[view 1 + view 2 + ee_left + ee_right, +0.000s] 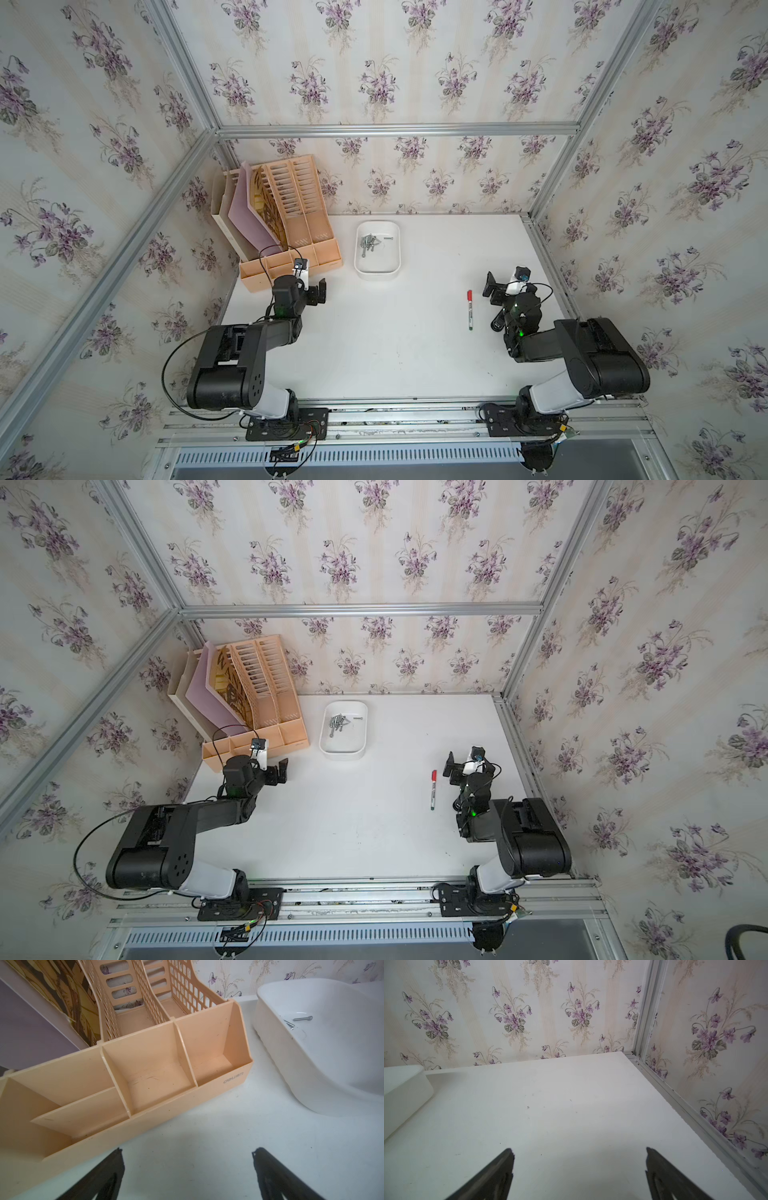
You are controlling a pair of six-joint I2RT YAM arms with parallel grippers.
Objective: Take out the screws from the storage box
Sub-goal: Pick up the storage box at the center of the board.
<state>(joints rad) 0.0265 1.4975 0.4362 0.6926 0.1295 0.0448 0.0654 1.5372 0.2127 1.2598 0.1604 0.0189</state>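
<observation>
The only writing large enough to make out is a short raised word point(233, 1077) on the front wall of the peach-orange file organiser point(207, 1093), seen in the left wrist view. It looks like "deuen", but the letters are too soft to be sure. The marker pen point(470, 309) has dark print on its white-and-green barrel, too small to read in either top view.

The screws point(369, 243) lie inside the white storage box point(378, 272), which stands on the white table point(395, 353) toward the back wall, just beside the organiser point(291, 257). Most of them are piled together in the far half of the box, toward the organiser side. One lies apart from the heap, nearer the opposite wall. The near half of the box floor is bare.

The left gripper point(319, 292) sits by the organiser's front corner with its fingers point(116, 1167) spread wide and nothing between them. The box point(291, 1068) is off to its right and farther out. Two screws show over the rim there, well apart from the fingertips.

The right gripper point(490, 286) is also spread wide and empty, its fingers point(500, 1172) over bare table. The marker pen lies just beside it toward the middle, its red cap pointing away from the robot. Only a corner of the box point(404, 1093) shows in the right wrist view, well apart from the fingers.
</observation>
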